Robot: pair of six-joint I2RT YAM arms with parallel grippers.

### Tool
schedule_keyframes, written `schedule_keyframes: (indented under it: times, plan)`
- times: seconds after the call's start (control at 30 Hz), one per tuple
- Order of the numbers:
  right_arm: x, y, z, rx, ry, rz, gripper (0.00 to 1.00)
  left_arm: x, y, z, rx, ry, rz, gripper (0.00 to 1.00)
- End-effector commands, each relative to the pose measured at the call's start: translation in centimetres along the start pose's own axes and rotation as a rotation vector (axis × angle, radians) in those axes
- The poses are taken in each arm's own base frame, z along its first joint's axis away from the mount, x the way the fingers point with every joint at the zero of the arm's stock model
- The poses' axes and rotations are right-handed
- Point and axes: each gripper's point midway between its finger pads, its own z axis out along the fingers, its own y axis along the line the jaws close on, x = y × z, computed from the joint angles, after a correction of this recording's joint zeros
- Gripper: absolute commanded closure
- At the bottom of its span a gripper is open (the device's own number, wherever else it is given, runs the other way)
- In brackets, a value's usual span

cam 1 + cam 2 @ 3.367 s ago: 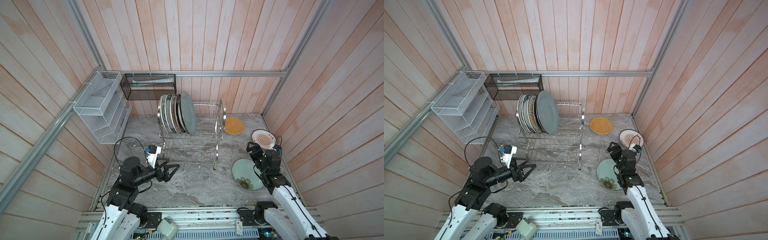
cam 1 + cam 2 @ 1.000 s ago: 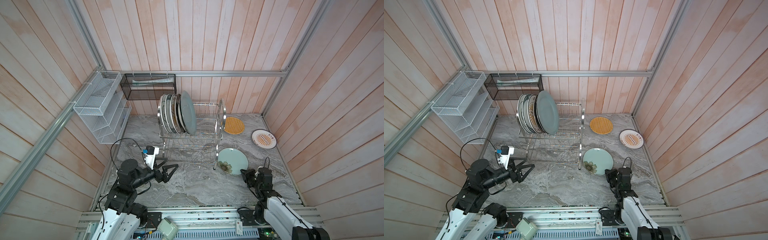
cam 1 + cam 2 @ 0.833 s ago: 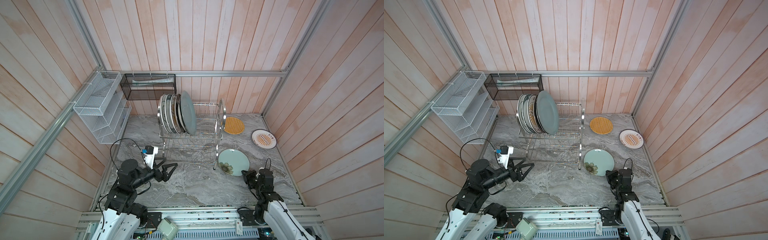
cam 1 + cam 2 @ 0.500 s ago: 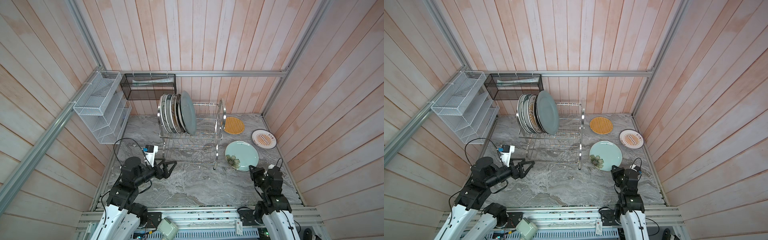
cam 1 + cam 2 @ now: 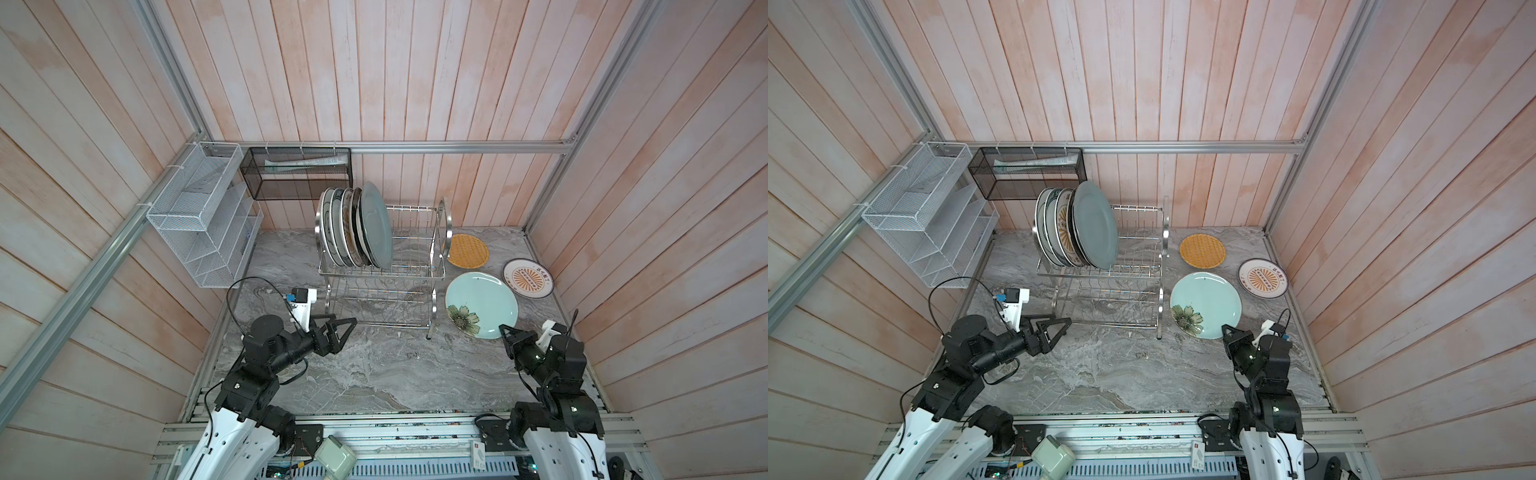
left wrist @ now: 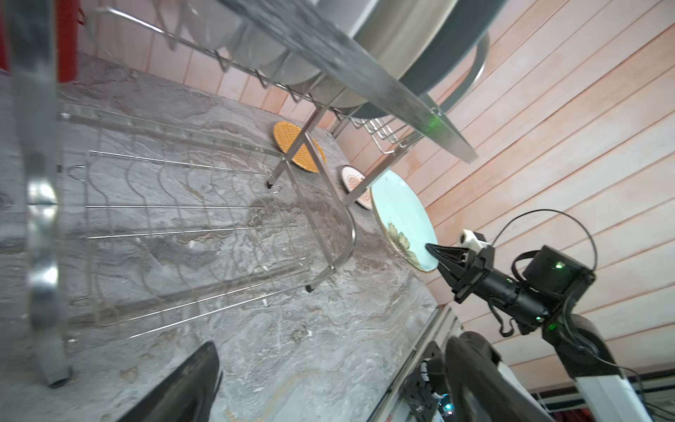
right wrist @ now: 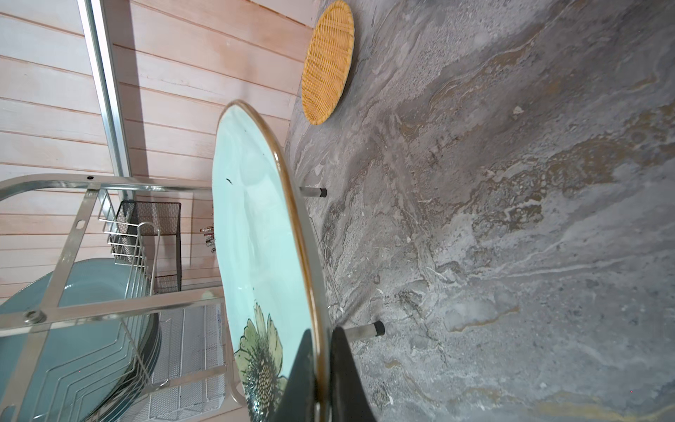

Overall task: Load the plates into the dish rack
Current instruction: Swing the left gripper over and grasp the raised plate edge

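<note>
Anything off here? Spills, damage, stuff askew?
Nothing spilled or broken. One thing to watch: the pale green round plate with a flower is off the grey marble table, tilted, pinched only at its rim by the right hand. In the shiny steel wire dish rack, the plates stand on edge in a close row, none dislodged.

The grey marbled counter [image 5: 374, 374] carries the steel dish rack [image 5: 374, 274], which stands on its feet toward the back wall. To the rack's right two plates lie flat on the stone: an orange lattice plate [image 5: 467, 250] and, near it by the right wall, a white sunburst plate [image 5: 528, 278] — the two sit apart.
</note>
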Motion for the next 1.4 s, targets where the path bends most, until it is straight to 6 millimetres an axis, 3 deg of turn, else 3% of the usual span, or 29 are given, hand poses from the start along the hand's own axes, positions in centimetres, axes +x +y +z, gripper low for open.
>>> schedule_keyframes:
  times: [0.0, 0.33, 0.47, 0.7, 1.07, 1.17, 1.37]
  plan:
    - [0.6, 5.1, -2.1, -0.164, 0.039, -0.031, 1.0, -0.3, -1.9, 1.1, 0.052, -0.077, -0.061, 0.04]
    - [1.9, 4.0, -3.9, -0.152, 0.059, -0.033, 1.0, 7.6, -8.7, 10.0, 0.09, 0.028, -0.112, 0.05]
    - [2.2, 3.5, -4.2, -0.15, 0.063, -0.03, 1.0, 9.4, -10.3, 13.3, 0.08, 0.042, -0.162, 0.06]
    - [2.8, 3.2, -4.3, -0.158, 0.086, -0.027, 1.0, 10.7, -12.3, 17.6, 0.082, 0.028, -0.252, 0.16]
    - [3.3, 3.2, -4.8, -0.17, 0.101, -0.02, 1.0, 11.3, -10.8, 21.6, -0.043, -0.023, -0.363, 0.36]
    - [3.4, 3.2, -4.9, -0.171, 0.105, -0.016, 1.0, 11.6, -9.9, 22.0, -0.071, -0.034, -0.413, 0.46]
    - [3.4, 3.4, -5.2, -0.174, 0.101, -0.014, 1.0, 11.7, -10.2, 23.3, -0.035, -0.033, -0.446, 0.63]
